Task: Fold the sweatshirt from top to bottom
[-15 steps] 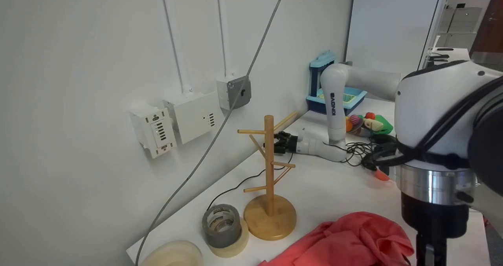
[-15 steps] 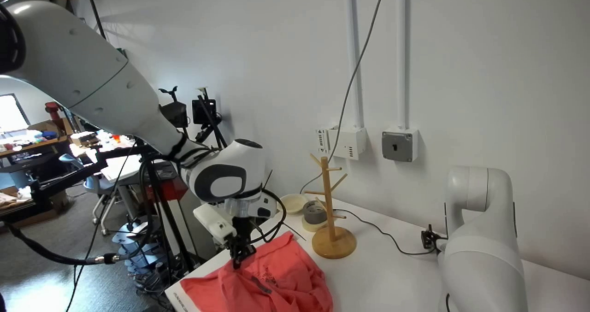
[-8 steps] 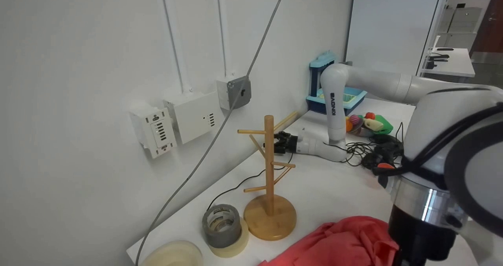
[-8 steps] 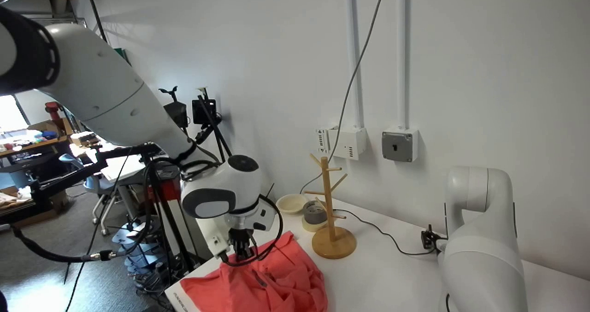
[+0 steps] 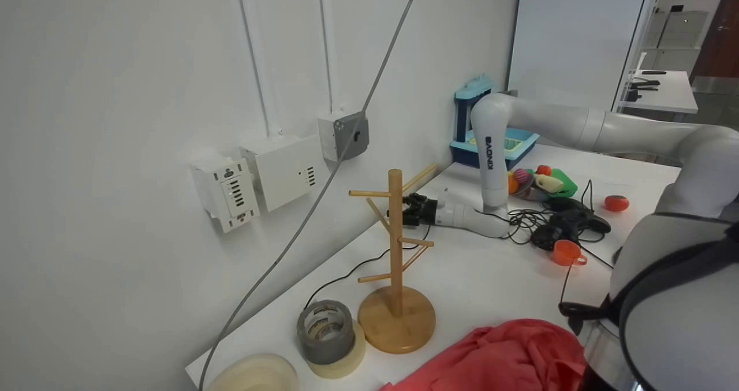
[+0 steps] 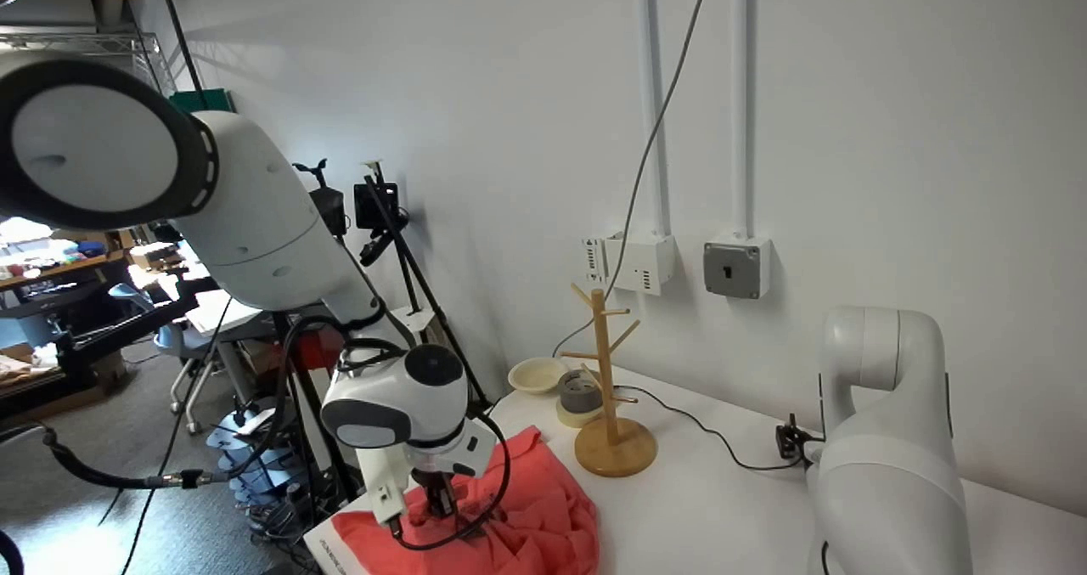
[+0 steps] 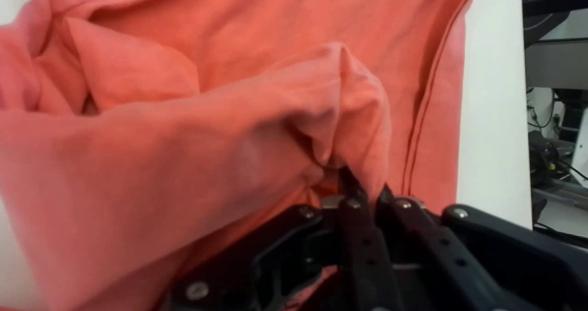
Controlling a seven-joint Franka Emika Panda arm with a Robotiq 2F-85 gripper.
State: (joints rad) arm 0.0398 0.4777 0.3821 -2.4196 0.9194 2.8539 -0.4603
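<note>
Compared with half a second ago, my arm [image 6: 263, 218] has come lower in an exterior view, its wrist over the sweatshirt [image 6: 548, 515] on the near side of the peg stand [image 5: 396, 252]. From the wrist view I can confirm the pincer [image 7: 370, 194] is clamped on a fold of that cloth. The sweatshirt lies crumpled on the counter [image 5: 479, 287], close to the peg stand's base but apart from it in both exterior views; one edge has drawn in slightly.

In an exterior view my arm has also uncovered a red round thing [image 5: 616, 203] and the rest of an orange cup [image 5: 566, 253], both well beyond the peg stand; earlier it hid the first and part of the second. I can't make out the inside of the cup from here. The peg stand is where it was.

Just beside its base, a gray tape roll [image 5: 335, 353] rests on a tan tape roll [image 5: 342, 371]. On past the rolls from the peg stand I have a pale bowl [image 6: 537, 376], its cream inside turned up. Far behind the peg stand, a blue basin [image 5: 526, 144] has something yellow-green [image 5: 511, 144] in it, too small for me to name. A heap of coloured pieces [image 5: 545, 183] lies on that same far side of the peg stand; whether a dish holds any of them, I can't tell.
</note>
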